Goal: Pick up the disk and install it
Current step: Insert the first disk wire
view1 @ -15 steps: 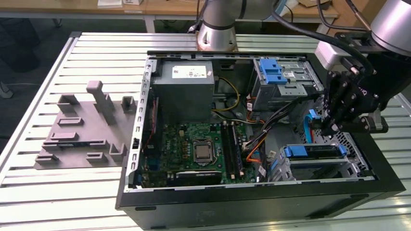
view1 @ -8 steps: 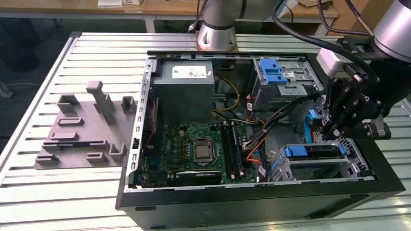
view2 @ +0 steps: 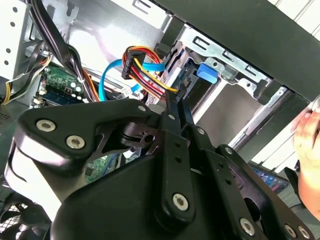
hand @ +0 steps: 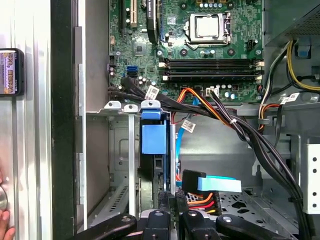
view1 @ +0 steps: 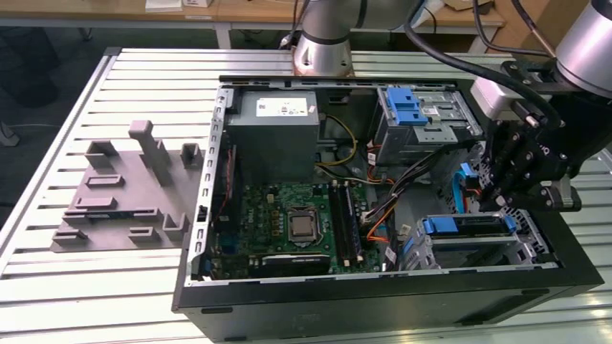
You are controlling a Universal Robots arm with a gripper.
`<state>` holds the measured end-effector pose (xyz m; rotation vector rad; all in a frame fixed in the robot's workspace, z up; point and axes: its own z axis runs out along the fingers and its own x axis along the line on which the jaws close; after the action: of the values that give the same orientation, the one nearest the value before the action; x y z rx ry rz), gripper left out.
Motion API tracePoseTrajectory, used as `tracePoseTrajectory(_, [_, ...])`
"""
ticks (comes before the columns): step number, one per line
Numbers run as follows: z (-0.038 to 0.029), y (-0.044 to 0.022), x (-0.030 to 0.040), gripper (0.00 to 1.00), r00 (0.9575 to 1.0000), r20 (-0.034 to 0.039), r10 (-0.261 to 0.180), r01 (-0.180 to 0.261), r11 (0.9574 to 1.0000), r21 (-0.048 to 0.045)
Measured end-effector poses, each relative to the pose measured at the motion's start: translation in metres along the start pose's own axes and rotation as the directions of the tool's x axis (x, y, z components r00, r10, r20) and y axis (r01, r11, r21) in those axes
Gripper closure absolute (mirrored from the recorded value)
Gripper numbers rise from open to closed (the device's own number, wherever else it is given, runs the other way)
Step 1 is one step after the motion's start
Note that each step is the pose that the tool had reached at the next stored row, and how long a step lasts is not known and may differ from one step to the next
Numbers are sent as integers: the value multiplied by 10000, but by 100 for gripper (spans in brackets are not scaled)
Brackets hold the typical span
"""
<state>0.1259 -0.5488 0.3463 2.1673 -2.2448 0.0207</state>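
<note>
While the open computer case lies on its side on the slatted table, the disk sits on edge in the drive cage. This cage is at the near corner on the exterior view's right, beside the motherboard. The disk appears well into its slot. Its blue latch tab faces the motherboard, and that orientation would leave the opposite end reachable from outside the case.

The gripper is at that opposite end. In both wrist views its fingers run in line with the slot, drawn close together and, as far as can be judged, holding nothing. Closed like that, they could only push the disk along the rails.

Bundled cables cross just beyond the tab, clear of the slot. A person's hand rests outside the case.
</note>
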Motion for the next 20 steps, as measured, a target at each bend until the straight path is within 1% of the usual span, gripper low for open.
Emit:
tracePoseTrajectory(6, [4,-2,58,84,10000,0,0,0,10000,0])
tracePoseTrajectory(14, [36,-3,60,84,10000,-2,0,0,10000,-6])
tracePoseTrajectory(20, [77,-4,67,84,10000,-2,0,0,10000,-10])
